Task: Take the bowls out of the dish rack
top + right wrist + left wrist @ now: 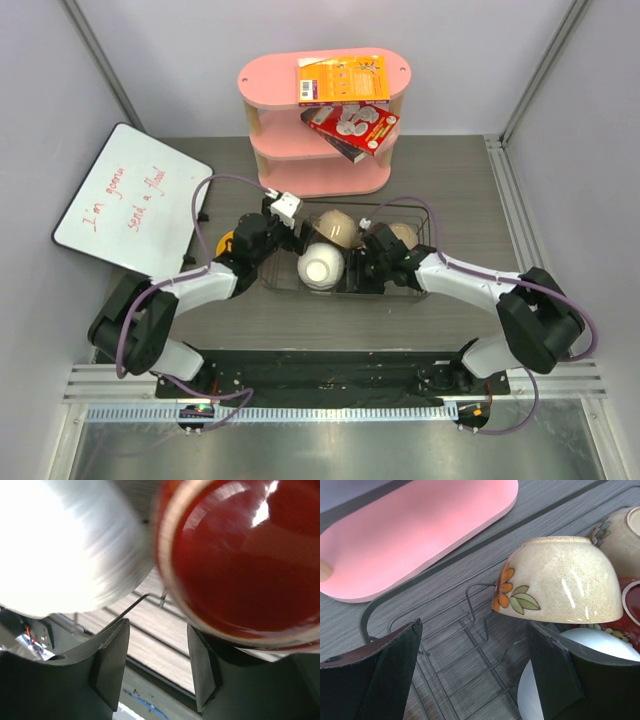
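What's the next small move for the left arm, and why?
Probably ease the left gripper forward and to its right, toward the beige flowered bowl. Its fingers stand wide open over bare wires of the dish rack and hold nothing. The bowl sits upside down just past the gap. It should likely close only once the bowl's wall lies between the fingers.

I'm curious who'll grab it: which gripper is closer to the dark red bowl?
Right. The right gripper is right beside the dark red bowl. The left gripper is farther off, with the white bowl between them.
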### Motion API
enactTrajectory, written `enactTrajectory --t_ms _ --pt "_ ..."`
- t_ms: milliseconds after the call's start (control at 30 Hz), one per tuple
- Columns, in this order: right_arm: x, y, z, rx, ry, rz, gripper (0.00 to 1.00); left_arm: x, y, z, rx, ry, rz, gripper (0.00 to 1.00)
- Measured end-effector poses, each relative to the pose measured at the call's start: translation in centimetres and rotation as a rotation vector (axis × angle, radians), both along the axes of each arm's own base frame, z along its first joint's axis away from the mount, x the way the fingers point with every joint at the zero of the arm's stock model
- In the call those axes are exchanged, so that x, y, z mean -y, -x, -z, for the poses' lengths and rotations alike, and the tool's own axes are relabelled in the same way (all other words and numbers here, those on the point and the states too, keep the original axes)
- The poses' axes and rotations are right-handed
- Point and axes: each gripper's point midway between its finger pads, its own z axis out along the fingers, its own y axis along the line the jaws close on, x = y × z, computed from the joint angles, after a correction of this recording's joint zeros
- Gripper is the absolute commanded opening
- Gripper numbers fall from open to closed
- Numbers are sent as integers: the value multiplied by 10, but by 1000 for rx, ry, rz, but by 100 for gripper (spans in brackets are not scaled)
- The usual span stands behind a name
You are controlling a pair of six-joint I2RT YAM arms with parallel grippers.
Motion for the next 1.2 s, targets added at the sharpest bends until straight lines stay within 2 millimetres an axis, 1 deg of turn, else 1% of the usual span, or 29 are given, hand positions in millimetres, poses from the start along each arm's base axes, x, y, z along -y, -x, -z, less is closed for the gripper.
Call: enactTrajectory --t_ms 133,267,367,567,767,833,900,967,1067,1200 --pt "0 4 -13 19 -16 -8 56 0 1 -8 13 15 1 87" --pt "3 0 -29 52 -5 7 58 2 1 -10 9 19 10 88" --pt "5 -9 -43 90 15 27 59 3 1 -10 4 16 17 88" --pt "9 -30 -74 173 48 81 60 4 5 -2 -33 -37 30 88" --pt "17 -54 -117 274 105 141 63 9 6 -10 -38 -68 45 88" --pt "22 -62 -125 300 139 158 64 11 7 -12 -43 -77 46 88" --pt "26 -66 -129 313 173 169 64 12 8 -16 -46 -86 50 88" --pt "32 -68 -127 313 214 172 66 13 9 -20 -43 -95 57 89" --pt "40 -70 -121 300 287 175 70 13 9 -23 -41 -105 54 89" --pt "57 -70 -109 297 409 168 71 5 4 -23 -47 -130 9 89"
